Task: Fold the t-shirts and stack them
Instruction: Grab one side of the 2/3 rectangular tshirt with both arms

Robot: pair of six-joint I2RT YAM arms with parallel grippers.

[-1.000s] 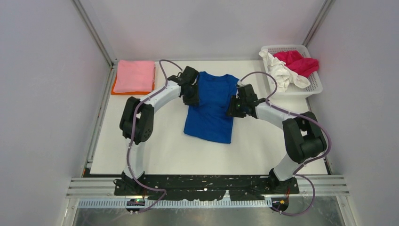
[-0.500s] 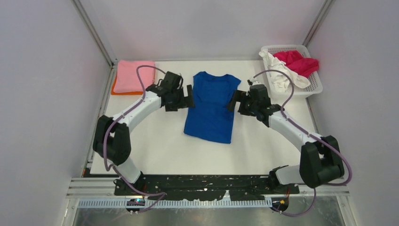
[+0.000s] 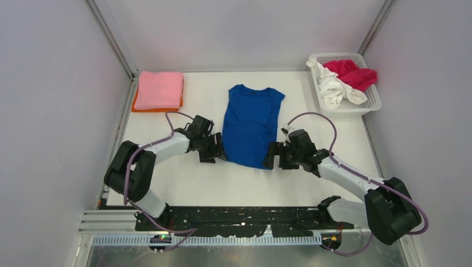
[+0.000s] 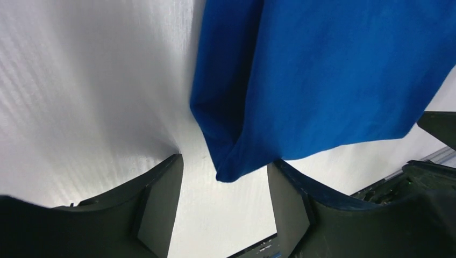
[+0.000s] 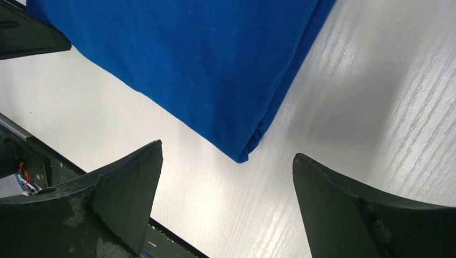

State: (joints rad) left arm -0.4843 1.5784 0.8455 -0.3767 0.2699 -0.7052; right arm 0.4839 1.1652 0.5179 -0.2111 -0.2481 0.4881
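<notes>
Since half a second ago you have brought both arms down the sides of the blue tee (image 3: 249, 125), from level with its sleeves to its near hem. The tee has not shifted: it lies flat mid-desk, collar at the far end.

Your left hand (image 3: 218, 151) is at the near left hem corner, fingers spread. In its wrist view the corner pokes into the gap between them and the cloth beside it meets the right finger's tip. Your right hand (image 3: 271, 156) is at the near right corner, spread wider, with that corner just ahead of the gap.

The desk (image 3: 183, 181) is bare on both sides of the tee and in the strip between the hem and the arm bases. The pink tee (image 3: 159, 89) lies folded on the orange tee (image 3: 135, 105) in the far left corner. The basket (image 3: 374, 99) in the far right corner holds the white tee (image 3: 332, 88) and crimson tee (image 3: 354, 74), heaped.

From above, your hands cover both hem corners. Only a sliver of the orange tee shows. The tee's left edge looks doubled over, though how far you cannot tell. Both wrist views cut the tee off.
</notes>
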